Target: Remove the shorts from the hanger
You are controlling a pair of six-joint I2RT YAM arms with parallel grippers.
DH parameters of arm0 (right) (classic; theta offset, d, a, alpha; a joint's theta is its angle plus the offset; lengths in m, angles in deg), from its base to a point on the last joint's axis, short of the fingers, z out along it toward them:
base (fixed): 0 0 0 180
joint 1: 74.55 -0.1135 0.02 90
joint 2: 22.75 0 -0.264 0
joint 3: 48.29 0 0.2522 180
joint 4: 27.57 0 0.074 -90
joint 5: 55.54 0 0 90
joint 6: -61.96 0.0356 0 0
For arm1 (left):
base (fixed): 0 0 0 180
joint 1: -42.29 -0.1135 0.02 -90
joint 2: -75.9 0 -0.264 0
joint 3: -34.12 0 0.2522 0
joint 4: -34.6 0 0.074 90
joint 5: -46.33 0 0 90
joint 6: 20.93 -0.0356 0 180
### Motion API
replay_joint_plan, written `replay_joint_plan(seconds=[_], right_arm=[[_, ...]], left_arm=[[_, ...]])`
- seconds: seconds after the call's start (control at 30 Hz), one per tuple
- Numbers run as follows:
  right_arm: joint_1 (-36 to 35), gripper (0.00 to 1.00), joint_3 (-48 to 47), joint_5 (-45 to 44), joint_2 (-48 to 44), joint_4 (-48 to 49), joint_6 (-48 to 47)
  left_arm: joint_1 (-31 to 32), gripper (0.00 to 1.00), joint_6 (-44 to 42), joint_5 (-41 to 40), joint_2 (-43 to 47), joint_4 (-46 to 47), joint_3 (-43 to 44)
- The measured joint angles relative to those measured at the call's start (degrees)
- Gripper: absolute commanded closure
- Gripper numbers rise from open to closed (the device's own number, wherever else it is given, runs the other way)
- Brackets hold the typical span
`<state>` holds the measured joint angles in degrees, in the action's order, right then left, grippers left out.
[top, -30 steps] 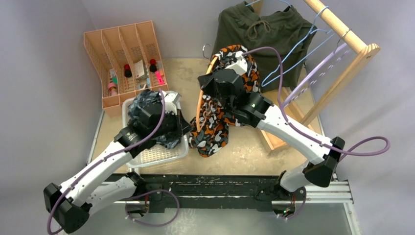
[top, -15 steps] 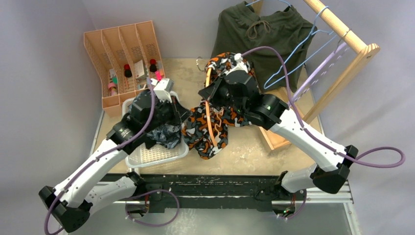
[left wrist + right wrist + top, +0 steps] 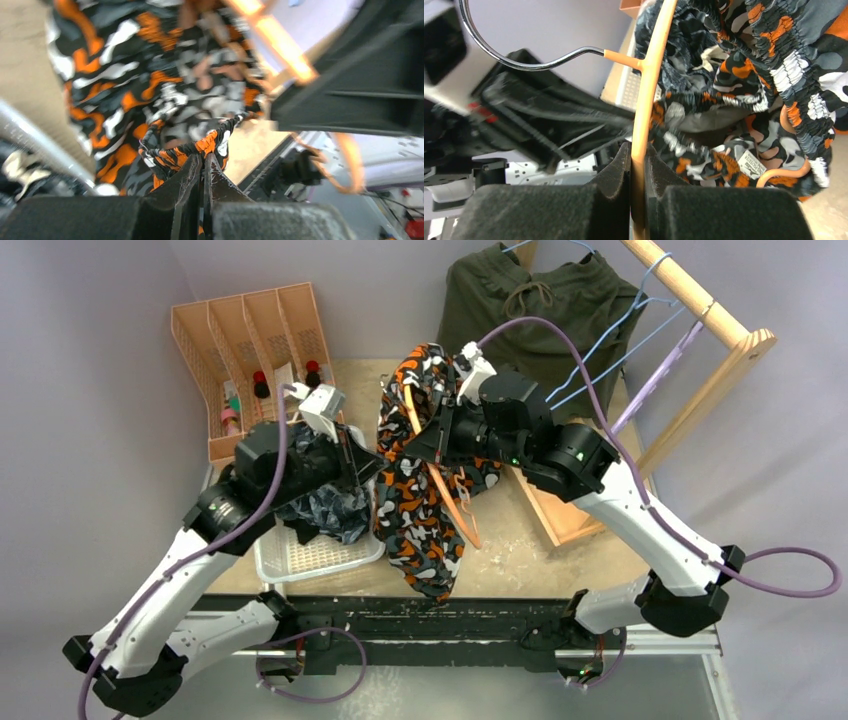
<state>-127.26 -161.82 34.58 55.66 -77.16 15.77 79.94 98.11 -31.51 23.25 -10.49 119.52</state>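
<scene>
Orange camo shorts (image 3: 415, 520) hang mid-air on hanger (image 3: 455, 508) between hands, long axis toward near edge; left hand (image 3: 202, 162) clenched on waistband (image 3: 200, 145), right hand (image 3: 638, 150) clamped on hanger, so pull should go leftward

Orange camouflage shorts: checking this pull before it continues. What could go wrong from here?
The left gripper pinches only a thin edge fold of the orange-black-white camouflage shorts, which may slip. Their elastic waistband bunches around the orange hanger and could snag. The right gripper clamps just the hanger's thin rod, which might twist.
</scene>
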Motion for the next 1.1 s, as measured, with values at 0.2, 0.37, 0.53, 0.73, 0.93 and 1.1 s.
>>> replay_joint_plan(seconds=[0.2,0.37,0.53,0.73,0.93,1.1], right_arm=[[0.0,1.00,-1.3,-0.5,1.2,-6.0,-1.6],[0.0,1.00,-1.2,0.9,3.0,-7.1,-3.0],[0.0,1.00,0.1,-0.8,3.7,-7.9,-3.5],[0.0,1.00,5.5,-1.4,2.8,-5.5,-2.9],[0.0,1.00,8.6,-0.3,2.8,-0.8,-1.6],[0.0,1.00,9.8,1.1,2.5,2.5,-0.7]], left_arm=[[0.0,0.82,2.4,-13.6,-2.7,-0.2,-6.3],[0.0,0.46,4.4,-20.5,-10.3,0.0,-6.1],[-0.8,0.38,5.9,-21.2,-12.0,1.6,-6.1],[-12.9,0.37,9.0,-11.1,-9.4,11.5,-8.7],[-14.7,0.37,8.3,4.9,-14.9,21.9,-10.8],[-14.7,0.37,6.7,10.8,-16.7,24.1,-12.5]])
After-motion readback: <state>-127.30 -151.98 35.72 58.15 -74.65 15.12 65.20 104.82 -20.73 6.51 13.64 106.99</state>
